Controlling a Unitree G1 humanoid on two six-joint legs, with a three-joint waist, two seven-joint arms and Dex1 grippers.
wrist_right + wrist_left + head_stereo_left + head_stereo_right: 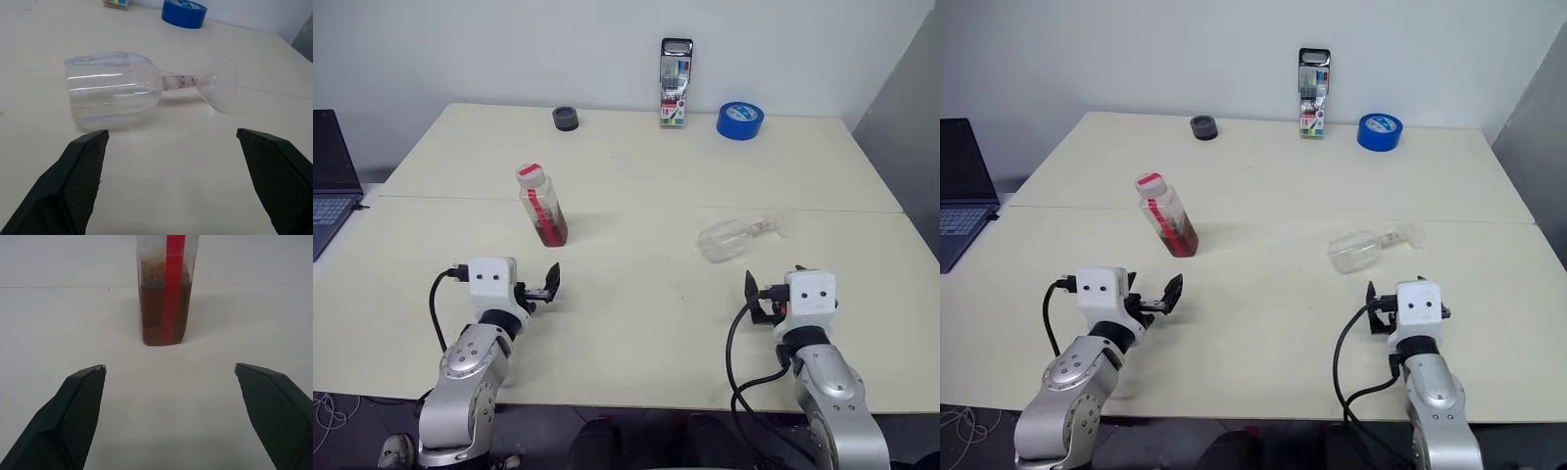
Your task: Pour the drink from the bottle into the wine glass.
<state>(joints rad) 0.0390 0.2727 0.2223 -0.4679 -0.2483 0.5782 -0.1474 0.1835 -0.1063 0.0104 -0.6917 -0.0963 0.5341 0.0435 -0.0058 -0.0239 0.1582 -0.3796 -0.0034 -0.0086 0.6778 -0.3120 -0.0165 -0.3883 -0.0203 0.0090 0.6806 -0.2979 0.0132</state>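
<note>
The bottle (540,204) stands upright left of the table's middle, with a pink-red and white cap and a red label strip. The reddish-brown drink (152,313) fills its lower part. My left gripper (169,367) is open, a short way in front of the bottle and pointing at it, touching nothing. The wine glass (739,235) lies on its side to the right, bowl (112,90) toward me and foot (220,83) away to the right. Just short of the glass, my right gripper (172,131) is open and holds nothing.
At the table's far edge stand a tall marker pack (674,83), a blue tape roll (740,119) and a small black ring (566,118). A laptop (331,176) sits off the left side. A seam (636,204) runs across the table behind the bottle.
</note>
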